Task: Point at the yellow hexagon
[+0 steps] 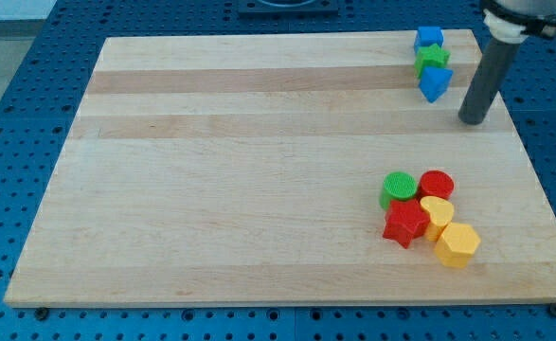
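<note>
The arm is carrying no gripper, so there are no jaws to be apart or together; its rod is ending in my tip [473,121], which is resting on the tabletop [259,189] near the view's right, below and right of the blue and green stack. The approach step is looking barely begun. The yellow hexagon [457,245] is sitting in the lower cluster, at the view's bottom right, touching the yellow heart-like block [438,212]. The next move is calling for a run toward the view's bottom, stopping just beside the hexagon.

I am counting two blue blocks [429,39] [435,83], two green [432,59] [398,188], two red [437,185] [405,224], two yellow.
</note>
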Available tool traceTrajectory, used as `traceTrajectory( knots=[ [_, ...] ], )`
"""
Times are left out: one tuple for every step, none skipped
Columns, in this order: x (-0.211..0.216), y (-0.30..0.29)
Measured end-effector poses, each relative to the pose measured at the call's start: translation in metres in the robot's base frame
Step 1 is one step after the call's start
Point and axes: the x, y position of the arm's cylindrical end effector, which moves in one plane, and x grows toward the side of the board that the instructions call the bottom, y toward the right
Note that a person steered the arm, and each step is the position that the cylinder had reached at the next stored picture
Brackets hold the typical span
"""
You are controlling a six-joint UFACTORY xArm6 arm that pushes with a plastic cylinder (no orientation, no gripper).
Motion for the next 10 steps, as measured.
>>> traceTrajectory(
  knots=[
    [0.027,-0.006],
    [0.062,-0.006],
    [0.097,-0.010],
    [0.124,-0.016],
    [0.154,-0.022],
    [0.183,-0.022],
    [0.207,-0.034],
    [0.224,-0.060],
    [0.225,-0.064],
    [0.214,-0.063]
  ],
)
